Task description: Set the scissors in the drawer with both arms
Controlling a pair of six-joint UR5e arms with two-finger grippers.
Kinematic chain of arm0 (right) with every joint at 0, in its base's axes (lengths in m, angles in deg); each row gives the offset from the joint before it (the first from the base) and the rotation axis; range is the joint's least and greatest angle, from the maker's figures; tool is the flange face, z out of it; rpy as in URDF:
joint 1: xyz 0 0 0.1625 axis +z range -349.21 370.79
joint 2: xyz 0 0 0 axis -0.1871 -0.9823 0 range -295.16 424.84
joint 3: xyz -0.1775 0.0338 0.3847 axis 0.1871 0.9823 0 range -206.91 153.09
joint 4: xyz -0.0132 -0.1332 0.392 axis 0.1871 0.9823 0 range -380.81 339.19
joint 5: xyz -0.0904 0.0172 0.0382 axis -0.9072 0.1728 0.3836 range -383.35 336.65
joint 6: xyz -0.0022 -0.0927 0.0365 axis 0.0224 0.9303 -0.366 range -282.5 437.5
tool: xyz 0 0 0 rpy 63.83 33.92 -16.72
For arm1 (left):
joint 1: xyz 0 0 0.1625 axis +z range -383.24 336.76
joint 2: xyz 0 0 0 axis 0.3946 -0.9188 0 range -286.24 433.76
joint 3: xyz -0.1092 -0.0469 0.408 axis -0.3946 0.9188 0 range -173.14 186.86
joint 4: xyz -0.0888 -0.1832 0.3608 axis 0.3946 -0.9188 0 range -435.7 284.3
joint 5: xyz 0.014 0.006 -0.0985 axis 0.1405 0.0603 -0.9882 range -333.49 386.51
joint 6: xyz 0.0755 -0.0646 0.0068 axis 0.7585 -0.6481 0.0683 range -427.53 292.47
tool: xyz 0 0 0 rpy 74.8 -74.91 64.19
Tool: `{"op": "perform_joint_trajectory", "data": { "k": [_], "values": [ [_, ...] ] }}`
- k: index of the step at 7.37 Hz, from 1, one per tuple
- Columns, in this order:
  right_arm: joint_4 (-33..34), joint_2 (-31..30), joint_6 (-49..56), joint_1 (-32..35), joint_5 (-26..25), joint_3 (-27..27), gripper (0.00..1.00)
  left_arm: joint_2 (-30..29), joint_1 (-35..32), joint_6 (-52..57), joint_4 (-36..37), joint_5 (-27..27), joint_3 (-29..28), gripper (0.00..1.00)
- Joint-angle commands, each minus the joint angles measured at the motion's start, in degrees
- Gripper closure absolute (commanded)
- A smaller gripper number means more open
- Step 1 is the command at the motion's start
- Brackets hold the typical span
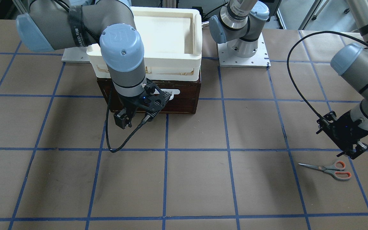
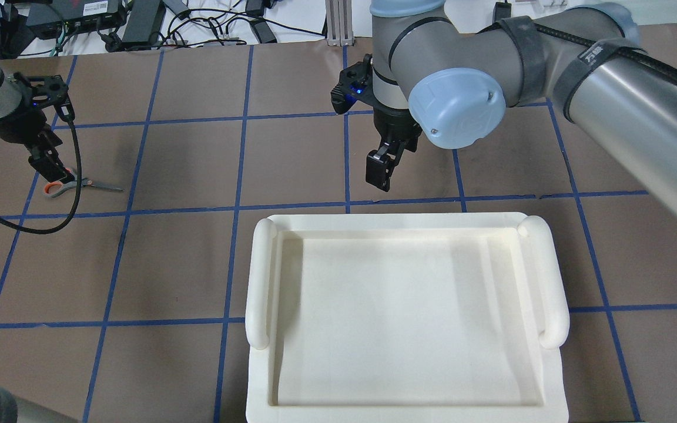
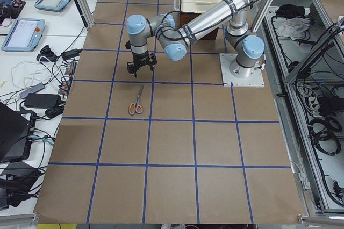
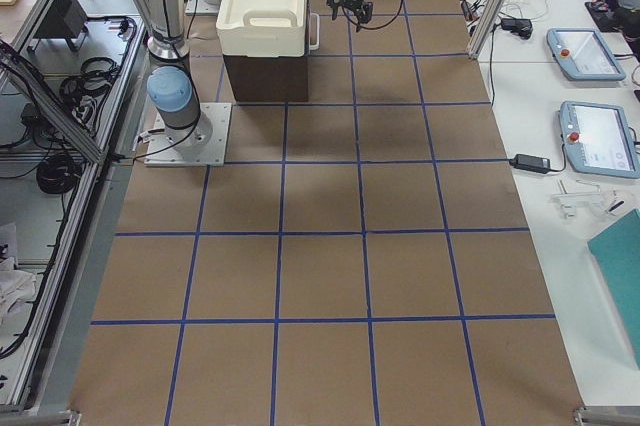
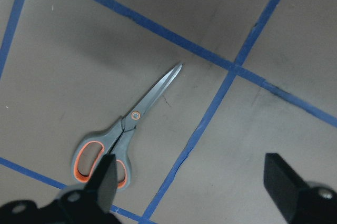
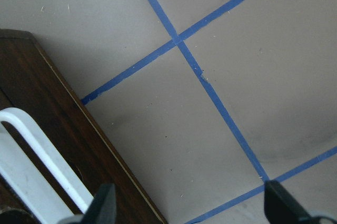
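Note:
The scissors (image 1: 327, 170) lie flat on the brown table, grey handles with orange loops. They also show in the overhead view (image 2: 74, 186) and the left wrist view (image 5: 121, 137). My left gripper (image 1: 356, 150) hovers well above the handles, open and empty; one finger (image 5: 105, 182) is over the handle loops. The dark-brown drawer (image 1: 177, 99) with its white bar handle (image 6: 37, 150) is shut, under the cream tray. My right gripper (image 1: 123, 119) hangs open and empty just in front of the drawer front (image 6: 58, 145), beside the handle and not touching it.
A cream-white plastic tray (image 2: 259, 276) sits on top of the brown cabinet (image 4: 265, 76). The table is brown paper with a blue tape grid. A black cable (image 1: 294, 83) loops from the left wrist. The arm bases stand behind the cabinet.

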Motion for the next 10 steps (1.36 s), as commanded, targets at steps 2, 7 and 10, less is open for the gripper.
{"op": "perform_joint_trajectory", "data": {
  "k": [2,7,10],
  "values": [
    [0.49,-0.03,15.12,-0.46,0.33,-0.18,0.05,-6.61,3.38,19.21,8.67,-2.91,-0.11,0.0],
    [-3.9,2.86,28.49,0.67,0.85,-0.54,0.0,-15.94,3.38,35.26,12.94,-3.08,-5.56,0.0],
    [-4.42,3.22,29.85,1.38,2.69,0.16,0.0,-17.44,3.29,37.03,12.24,-3.09,-5.48,0.02]
  ]
}}
